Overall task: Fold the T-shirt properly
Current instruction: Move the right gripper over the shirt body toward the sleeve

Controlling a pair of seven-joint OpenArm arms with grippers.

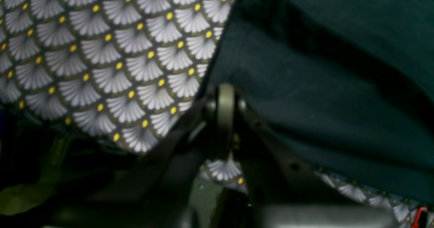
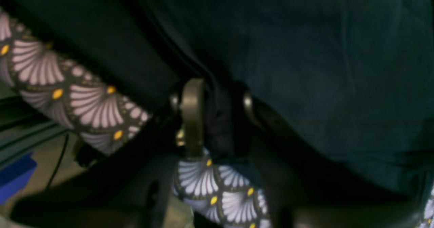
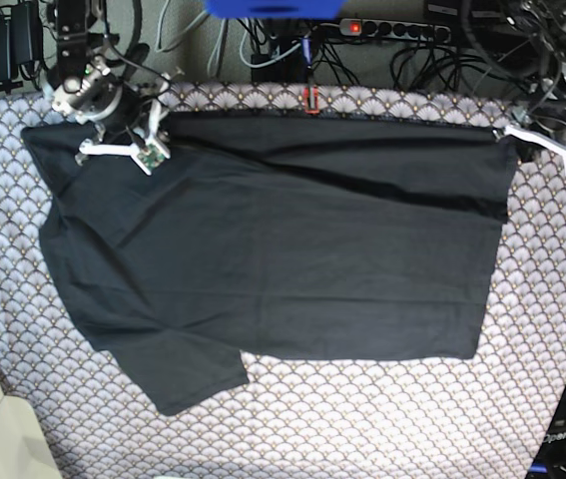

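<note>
The dark T-shirt [image 3: 283, 239] lies spread across the scallop-patterned tablecloth [image 3: 362, 419], one sleeve pointing to the near left. My right gripper [image 3: 148, 140] is at the shirt's far left shoulder. In its wrist view a bunched fold of the T-shirt [image 2: 305, 68] sits between the fingers [image 2: 192, 112] of the right gripper [image 2: 220, 119]. My left gripper [image 3: 510, 135] is at the far right hem corner. In the left wrist view the left gripper [image 1: 225, 109] is shut at the edge of the T-shirt [image 1: 322, 85], which drapes away from it above the tablecloth [image 1: 101, 52].
Behind the table's far edge run cables and a power strip [image 3: 392, 30], with a blue object [image 3: 273, 8] at top centre. A small red item [image 3: 310, 100] sits at the far edge. The tablecloth [image 2: 84, 102] hangs over the table's edge beside the right gripper.
</note>
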